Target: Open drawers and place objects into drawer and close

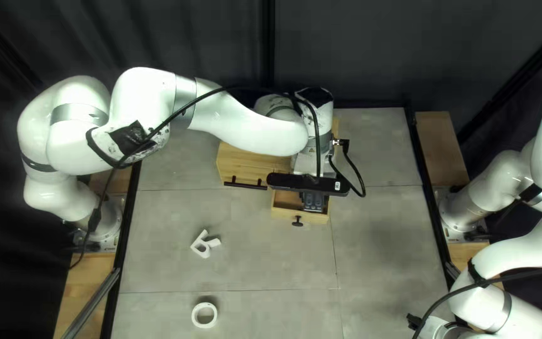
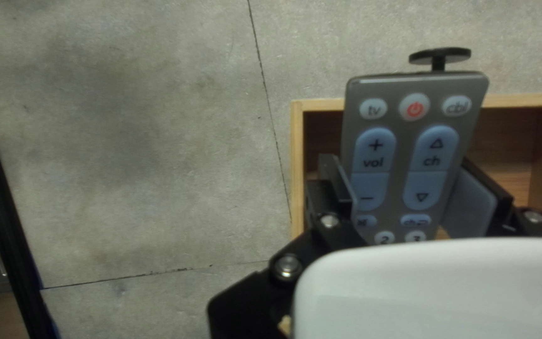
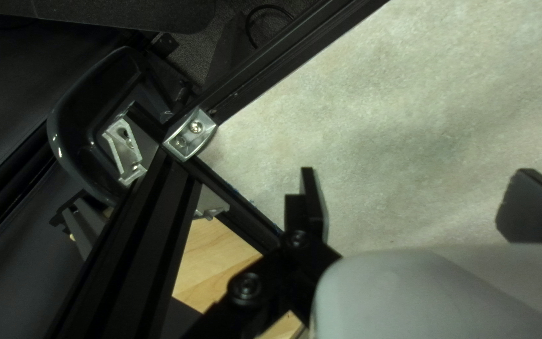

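While pinching the TV remote [image 2: 404, 150] over the open drawer [image 2: 297, 176] with the left pincer [image 1: 313, 200], holds the right pincer [image 3: 416, 182] spread.

remote [image 2: 403, 188]: grey, pale-blue buttons [image 2: 435, 162], one mark red | drawer [image 2: 298, 163]: light wood | knob [image 2: 439, 56]: black | cabinet [image 1: 246, 164]: yellowish wood, grained | bar handle [image 1: 244, 185]: black | tabletop [image 1: 170, 220]: mottled grey, thin dark lines | R-shaped piece [image 1: 212, 242], ring [image 1: 196, 316]: white | curtain [image 1: 371, 56]: near-black
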`<action>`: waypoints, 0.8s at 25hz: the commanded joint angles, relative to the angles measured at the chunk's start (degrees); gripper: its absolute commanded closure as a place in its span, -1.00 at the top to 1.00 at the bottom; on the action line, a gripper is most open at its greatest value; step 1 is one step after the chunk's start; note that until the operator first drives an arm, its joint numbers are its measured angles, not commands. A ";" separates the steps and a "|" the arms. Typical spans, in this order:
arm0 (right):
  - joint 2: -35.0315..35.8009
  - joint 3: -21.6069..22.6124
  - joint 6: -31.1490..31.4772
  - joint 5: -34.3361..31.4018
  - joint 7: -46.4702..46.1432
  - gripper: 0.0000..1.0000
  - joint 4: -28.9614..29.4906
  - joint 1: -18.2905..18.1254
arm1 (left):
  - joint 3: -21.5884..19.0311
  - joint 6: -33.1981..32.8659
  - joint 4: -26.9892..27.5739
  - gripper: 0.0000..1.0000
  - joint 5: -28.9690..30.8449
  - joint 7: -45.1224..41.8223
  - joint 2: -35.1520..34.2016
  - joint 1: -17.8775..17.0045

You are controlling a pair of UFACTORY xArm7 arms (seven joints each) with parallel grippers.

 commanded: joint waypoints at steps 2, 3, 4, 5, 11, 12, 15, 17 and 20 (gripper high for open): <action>0.00 0.00 0.00 0.00 0.00 1.00 0.00 0.00 | 0.25 0.16 0.36 -1.00 0.83 -0.93 0.30 -0.52; 0.00 0.00 0.00 0.00 0.00 1.00 0.00 0.00 | 0.28 0.08 0.23 -1.00 0.91 -0.99 0.27 -0.58; 0.00 0.00 0.00 0.00 0.00 1.00 0.00 0.00 | 0.34 -0.01 0.12 -1.00 1.05 -1.12 0.21 -0.66; 0.00 0.00 0.00 0.00 0.00 1.00 0.00 0.00 | 0.38 -0.08 0.06 -1.00 1.12 -1.19 0.17 -0.70; 0.00 0.00 0.00 0.00 0.00 1.00 0.00 0.00 | 0.80 -0.79 -0.19 -1.00 2.17 -2.38 0.17 -1.38; 0.00 0.00 0.00 0.00 0.00 1.00 0.00 0.00 | 0.86 -0.80 -0.13 -1.00 2.33 -2.56 0.22 -1.49; 0.00 0.00 0.00 0.00 0.00 1.00 0.00 0.00 | 1.10 -0.74 0.11 -1.00 3.18 -3.34 0.20 -1.99; 0.00 0.00 0.00 0.00 0.00 1.00 0.00 0.00 | 1.25 -0.78 0.05 -1.00 3.76 -3.79 0.02 -2.34; 0.00 0.00 0.00 0.00 0.00 1.00 0.00 0.00 | 1.52 -0.95 0.16 -1.00 4.61 -4.40 0.07 -2.81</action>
